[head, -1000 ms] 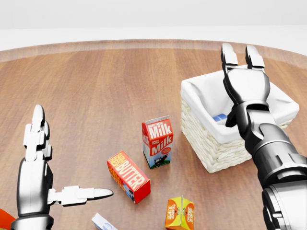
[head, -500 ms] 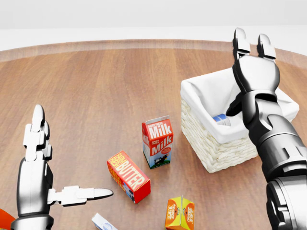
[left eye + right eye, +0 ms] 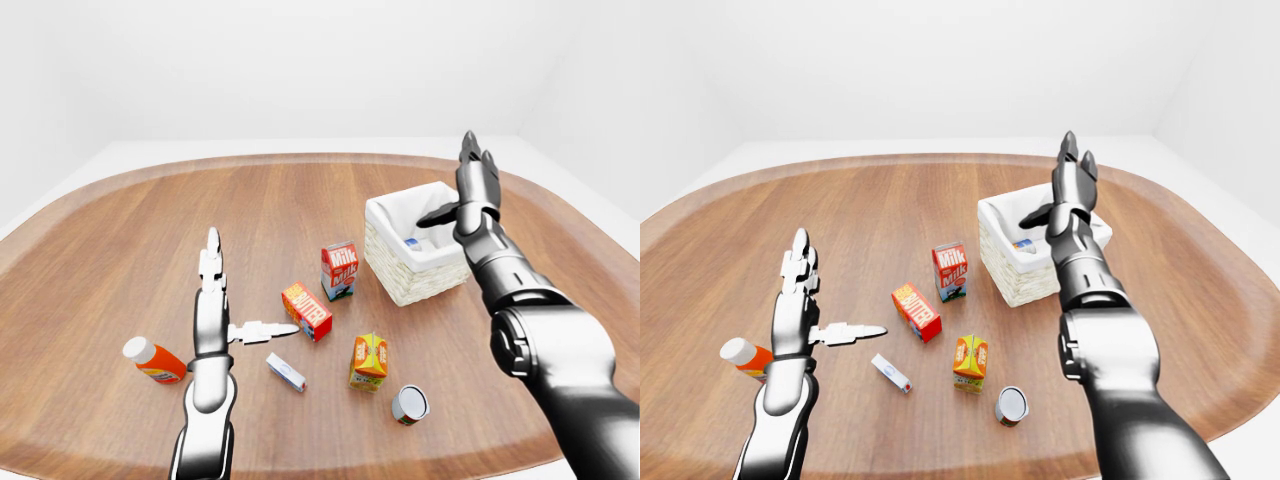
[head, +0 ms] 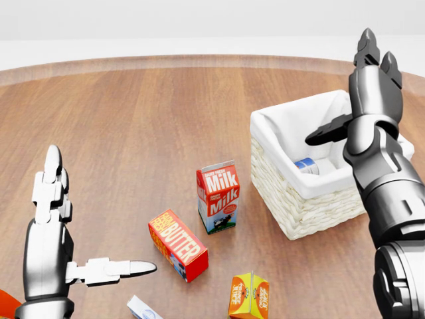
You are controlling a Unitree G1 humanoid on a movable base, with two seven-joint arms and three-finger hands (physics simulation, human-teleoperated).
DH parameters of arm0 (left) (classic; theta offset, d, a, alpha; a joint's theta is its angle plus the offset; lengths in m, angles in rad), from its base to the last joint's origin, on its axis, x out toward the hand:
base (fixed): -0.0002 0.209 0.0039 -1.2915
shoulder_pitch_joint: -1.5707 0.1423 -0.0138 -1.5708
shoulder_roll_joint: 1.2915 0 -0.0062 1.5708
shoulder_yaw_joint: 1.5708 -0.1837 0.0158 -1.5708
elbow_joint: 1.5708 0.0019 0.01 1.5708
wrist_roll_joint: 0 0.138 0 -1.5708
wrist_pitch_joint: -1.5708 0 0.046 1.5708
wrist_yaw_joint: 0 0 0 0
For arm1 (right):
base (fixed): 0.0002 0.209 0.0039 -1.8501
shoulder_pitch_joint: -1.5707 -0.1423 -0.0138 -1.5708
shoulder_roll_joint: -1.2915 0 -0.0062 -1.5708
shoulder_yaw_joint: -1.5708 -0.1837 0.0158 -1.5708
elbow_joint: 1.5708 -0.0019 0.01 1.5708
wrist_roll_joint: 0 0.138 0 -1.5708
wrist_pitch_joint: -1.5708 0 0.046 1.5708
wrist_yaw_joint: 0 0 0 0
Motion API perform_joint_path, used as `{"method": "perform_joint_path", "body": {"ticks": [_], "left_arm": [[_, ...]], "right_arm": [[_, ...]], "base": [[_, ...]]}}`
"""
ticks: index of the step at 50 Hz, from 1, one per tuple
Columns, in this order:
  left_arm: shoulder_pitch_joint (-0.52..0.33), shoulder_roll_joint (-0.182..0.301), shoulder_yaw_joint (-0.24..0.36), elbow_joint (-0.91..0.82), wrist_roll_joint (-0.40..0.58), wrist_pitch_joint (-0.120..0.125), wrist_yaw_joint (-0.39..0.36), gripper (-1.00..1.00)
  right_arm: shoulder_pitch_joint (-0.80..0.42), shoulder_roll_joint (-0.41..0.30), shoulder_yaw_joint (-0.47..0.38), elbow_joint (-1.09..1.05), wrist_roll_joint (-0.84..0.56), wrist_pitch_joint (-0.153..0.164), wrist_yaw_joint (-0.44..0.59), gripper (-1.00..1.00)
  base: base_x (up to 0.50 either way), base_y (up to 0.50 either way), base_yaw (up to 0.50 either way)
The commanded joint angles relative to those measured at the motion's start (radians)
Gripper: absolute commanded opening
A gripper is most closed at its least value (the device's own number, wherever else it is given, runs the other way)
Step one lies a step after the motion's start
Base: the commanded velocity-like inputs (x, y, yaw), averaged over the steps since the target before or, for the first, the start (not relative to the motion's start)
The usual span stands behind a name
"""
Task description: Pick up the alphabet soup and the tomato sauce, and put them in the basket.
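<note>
The white wicker basket point(image 4: 302, 206) with its cloth liner stands at the right of the head view. A can with a blue and white label point(image 4: 307, 165) lies inside it. A second can point(image 3: 409, 404), grey lid and red side, rests on the table near the bottom edge of the left-eye view. My right hand point(image 4: 355, 100) is open above the basket's right side, fingers pointing up, thumb out over the liner, holding nothing. My left hand point(image 4: 89, 222) is open and empty at the lower left, far from both cans.
A milk carton point(image 4: 218, 197), a butter box point(image 4: 177, 244) and an orange juice carton point(image 4: 249, 296) stand left of and below the basket. A small white box point(image 3: 285, 371) and an orange bottle point(image 3: 152, 360) lie by my left arm. The oval wooden table point(image 3: 120, 230) ends close below the second can.
My right hand has moved right and up over the basket and turned side-on, its thumb now pointing left. The left hand and the objects have not moved.
</note>
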Motion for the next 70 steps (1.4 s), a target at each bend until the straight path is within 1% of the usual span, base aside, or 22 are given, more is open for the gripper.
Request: {"method": "perform_joint_path", "body": {"ticks": [1,6,18,28,32,35,38,45,50,52,55,59,70], "left_arm": [[0.002,0.0,0.003,-0.005,-0.002,0.0,0.002,1.0],[0.002,0.0,0.003,-0.005,-0.001,0.0,0.002,1.0],[0.004,0.0,0.0,0.001,0.006,0.0,0.006,1.0],[0.004,-0.001,0.0,-0.001,0.006,0.0,0.006,1.0],[0.003,-0.001,0.0,-0.003,0.005,0.0,0.006,1.0],[0.002,0.0,0.001,-0.002,0.003,0.0,0.005,1.0],[0.0,0.0,0.002,-0.003,0.001,0.0,0.003,1.0],[0.0,0.0,0.003,-0.001,0.002,0.0,0.004,1.0],[0.0,0.001,0.003,0.0,0.002,0.0,0.004,1.0],[0.001,0.001,0.003,0.0,0.002,0.0,0.004,1.0],[0.002,0.001,0.002,-0.001,0.003,0.0,0.004,1.0],[0.004,0.0,0.001,-0.003,0.006,0.0,0.005,1.0],[0.006,0.0,-0.001,-0.004,0.01,0.0,0.006,1.0]], "right_arm": [[0.014,-0.009,-0.002,-0.021,0.106,0.0,-0.011,1.0],[0.034,0.001,-0.003,-0.035,0.139,0.0,0.01,1.0],[0.067,0.02,-0.009,-0.135,0.251,0.0,0.104,1.0],[0.147,0.012,-0.023,-0.306,0.319,0.0,0.158,1.0],[0.215,0.018,-0.039,-0.46,0.361,0.0,0.2,1.0],[0.257,0.022,-0.047,-0.533,0.382,0.0,0.212,1.0],[0.323,0.034,-0.055,-0.65,0.403,0.0,0.234,1.0],[0.399,0.052,-0.062,-0.764,0.425,0.0,0.264,1.0],[0.469,0.068,-0.072,-0.905,0.442,0.0,0.293,1.0],[0.515,0.08,-0.073,-0.977,0.449,0.0,0.311,1.0],[0.557,0.088,-0.078,-1.029,0.452,0.0,0.329,1.0],[0.644,0.108,-0.09,-1.178,0.471,0.0,0.38,1.0],[0.786,0.161,-0.102,-1.401,0.495,0.0,0.42,1.0]], "base": [[0.0,0.0,0.0],[0.0,0.0,0.0],[0.0,0.0,0.0],[0.0,0.0,0.0],[0.0,0.0,0.0],[0.0,0.0,0.0],[0.0,0.0,0.0],[0.0,0.0,0.0],[0.0,0.0,0.0],[0.0,0.0,0.0],[0.0,0.0,0.0],[0.0,0.0,0.0],[0.0,0.0,0.0]]}}
